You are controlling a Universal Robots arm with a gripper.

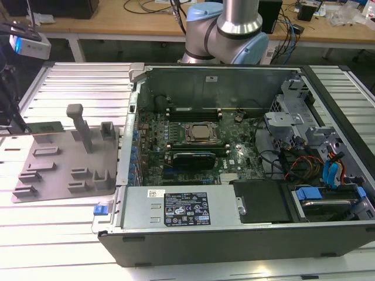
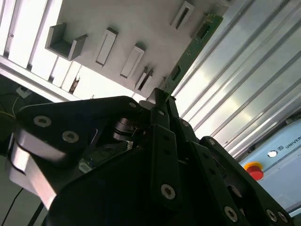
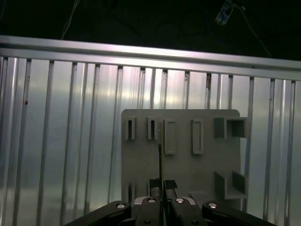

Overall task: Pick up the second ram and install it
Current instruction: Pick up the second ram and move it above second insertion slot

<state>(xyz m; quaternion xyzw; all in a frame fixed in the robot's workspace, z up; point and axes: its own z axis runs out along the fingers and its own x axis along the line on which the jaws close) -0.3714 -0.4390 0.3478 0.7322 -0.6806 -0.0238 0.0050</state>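
The computer case (image 1: 234, 249) lies open on the ribbed table (image 1: 64, 246), toward the exterior view's right. Inside it the motherboard (image 1: 234, 161) lies flat, with the processor (image 1: 201, 132) near its middle and the power supply (image 1: 181, 208) along the near wall. The arm's base (image 1: 225, 26) stands behind the case. The plate with raised blocks (image 1: 58, 172) lies on the table just beside the case, at the exterior view's left. In the second wrist view the second ram (image 2: 190, 54) sits between the fingers of the gripper (image 2: 161, 98) and runs over the plate's edge, probably not touching it.
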